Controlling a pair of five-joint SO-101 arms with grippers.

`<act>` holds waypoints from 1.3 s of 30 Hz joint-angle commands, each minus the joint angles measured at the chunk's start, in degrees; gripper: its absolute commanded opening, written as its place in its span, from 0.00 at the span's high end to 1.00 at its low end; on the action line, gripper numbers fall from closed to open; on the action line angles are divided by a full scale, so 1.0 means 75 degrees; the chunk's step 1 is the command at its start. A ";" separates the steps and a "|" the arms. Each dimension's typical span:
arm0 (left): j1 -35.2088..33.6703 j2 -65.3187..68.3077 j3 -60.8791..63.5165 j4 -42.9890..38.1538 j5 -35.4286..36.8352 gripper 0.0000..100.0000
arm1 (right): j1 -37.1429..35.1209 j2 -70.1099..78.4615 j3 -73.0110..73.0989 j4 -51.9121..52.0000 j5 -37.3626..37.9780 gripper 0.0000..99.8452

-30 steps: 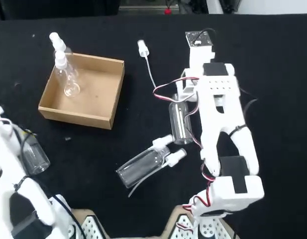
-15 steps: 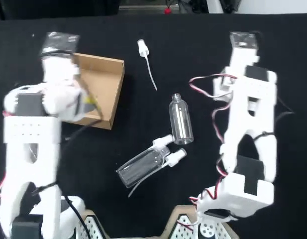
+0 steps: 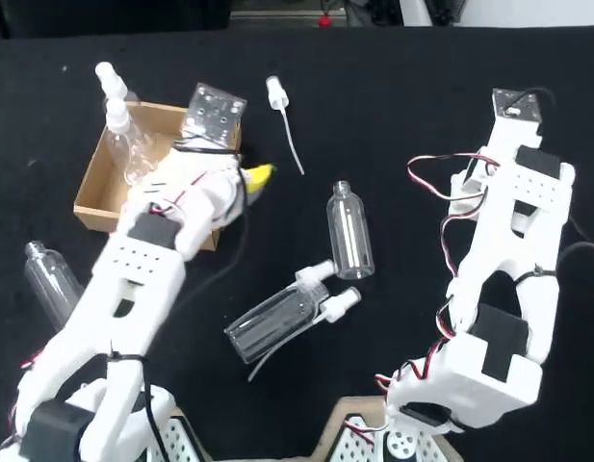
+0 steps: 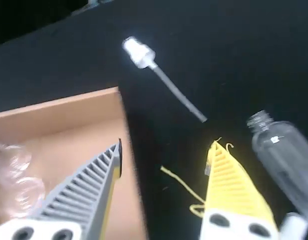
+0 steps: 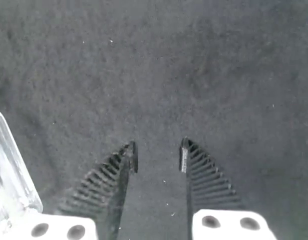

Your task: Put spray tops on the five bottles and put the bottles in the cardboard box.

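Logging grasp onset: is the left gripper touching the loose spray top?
Apart. The left wrist view shows the left gripper open, with bare black table between it and the loose spray top.

Lit evenly and brightly from above in high view; shadows lost on matte black table (image 3: 393,58). Pale glare streak along clear bottle (image 3: 349,231), centre frame. Spray top (image 4: 139,52) blown out white in left wrist view.
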 commanded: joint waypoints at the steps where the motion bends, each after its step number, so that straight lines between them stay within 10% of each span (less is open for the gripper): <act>1: 0.0533 0.0363 -0.0275 -0.0492 0.0785 0.74 | 0.0082 -0.0568 -0.0041 -0.0082 0.0094 0.85; 15: 0.1401 0.3493 -0.0451 -0.4653 0.2884 0.74 | 0.0598 -0.0568 0.0111 -0.0035 0.0422 0.85; 39: 0.1225 0.6423 -0.2889 -0.4665 0.3587 0.79 | 0.1020 -0.0568 0.0615 -0.0105 0.0914 0.85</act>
